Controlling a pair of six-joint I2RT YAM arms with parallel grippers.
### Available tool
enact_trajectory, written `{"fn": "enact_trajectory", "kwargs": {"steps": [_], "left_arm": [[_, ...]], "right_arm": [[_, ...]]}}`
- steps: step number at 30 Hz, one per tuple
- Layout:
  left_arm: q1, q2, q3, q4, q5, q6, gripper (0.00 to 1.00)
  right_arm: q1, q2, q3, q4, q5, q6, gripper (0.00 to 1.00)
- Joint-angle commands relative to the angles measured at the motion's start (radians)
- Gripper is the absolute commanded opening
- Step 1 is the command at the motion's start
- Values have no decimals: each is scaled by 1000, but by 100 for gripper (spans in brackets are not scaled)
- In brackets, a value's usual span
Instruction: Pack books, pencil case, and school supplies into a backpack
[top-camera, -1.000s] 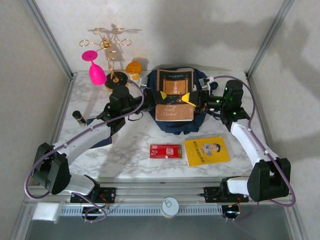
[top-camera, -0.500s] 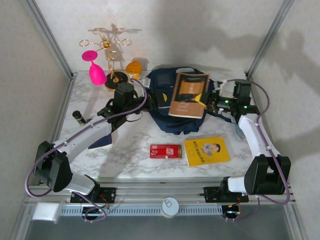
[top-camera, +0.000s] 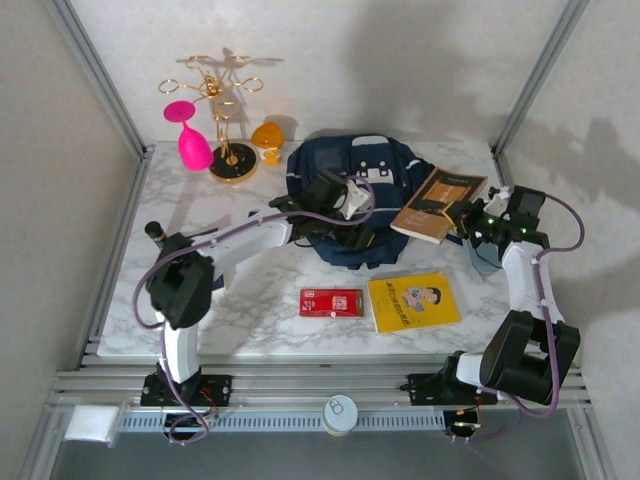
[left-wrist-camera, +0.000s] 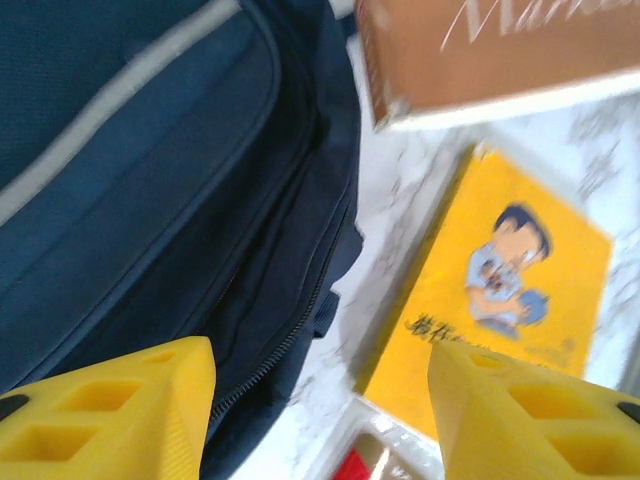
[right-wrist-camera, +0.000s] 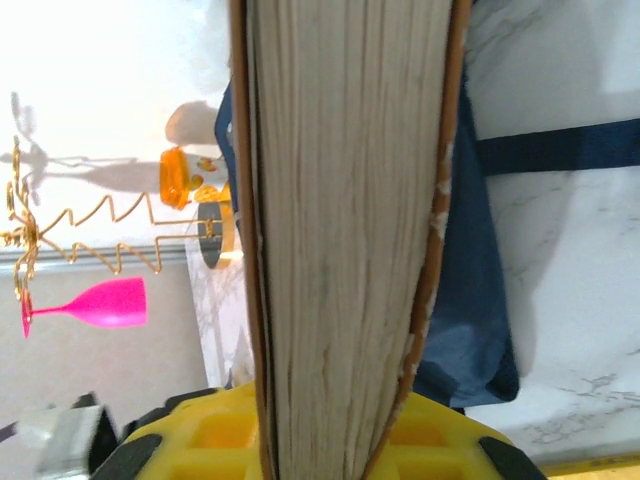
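Brown book (top-camera: 438, 203): clamped in the right fingers (right-wrist-camera: 225, 435) just off the backpack's right side. It is tilted, cover up, with its far-left corner by the navy fabric. The right wrist view meets it edge-on, the page block (right-wrist-camera: 340, 230) running straight up between the two covers.
Right fingers: closed on the book's right edge, one yellow pad against each cover.
Backpack (top-camera: 385, 160): lies at the back middle of the worktop (top-camera: 250, 300), front side up, white patches and pale stripe showing. In the left wrist view its zipped seam (left-wrist-camera: 270, 350) runs diagonally beside the fingers.
Left fingers (left-wrist-camera: 120, 405): spread wide with nothing between them, over the near edge of the backpack and pointing toward the yellow book. Whether they touch the fabric cannot be told.
Left arm (top-camera: 240, 235): stretched from the near left across to the backpack's middle.
Yellow book (top-camera: 413, 301): flat on the worktop, cartoon cover up, in front of the backpack and to its right, well apart from the brown book.
Red box (top-camera: 332, 302): flat on the worktop just left of the yellow book, a narrow gap between them, white label up.
Black cylinder (top-camera: 155, 232): upright near the worktop's left edge.
Gold rack (top-camera: 222, 110): at the back left corner. A pink glass (top-camera: 190, 140) hangs upside down on its left and an orange glass (top-camera: 267, 135) stands on its right, near the backpack.
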Motion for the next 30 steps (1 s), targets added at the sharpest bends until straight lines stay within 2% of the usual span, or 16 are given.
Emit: {"fn": "enact_trajectory", "kwargs": {"steps": [1, 7, 12, 16, 21, 27, 30], "left_arm": [[-25, 78, 103, -158, 4, 140, 59], [-36, 228, 263, -248, -81, 152, 58], [-25, 280, 337, -276, -95, 166, 51], [2, 280, 369, -271, -34, 154, 46], [33, 276, 336, -247, 42, 121, 47], [29, 314, 363, -258, 22, 108, 43], [12, 327, 362, -272, 67, 129, 41]], "right_arm": [[-26, -34, -8, 45, -20, -12, 0], [-57, -39, -41, 64, -36, -10, 0], [-64, -43, -51, 70, -48, -10, 0], [-66, -42, -57, 77, -61, -8, 0], [-67, -42, -66, 85, -75, -7, 0], [-69, -47, -79, 95, -79, -2, 0], [-69, -51, -81, 93, -79, -7, 0]]}}
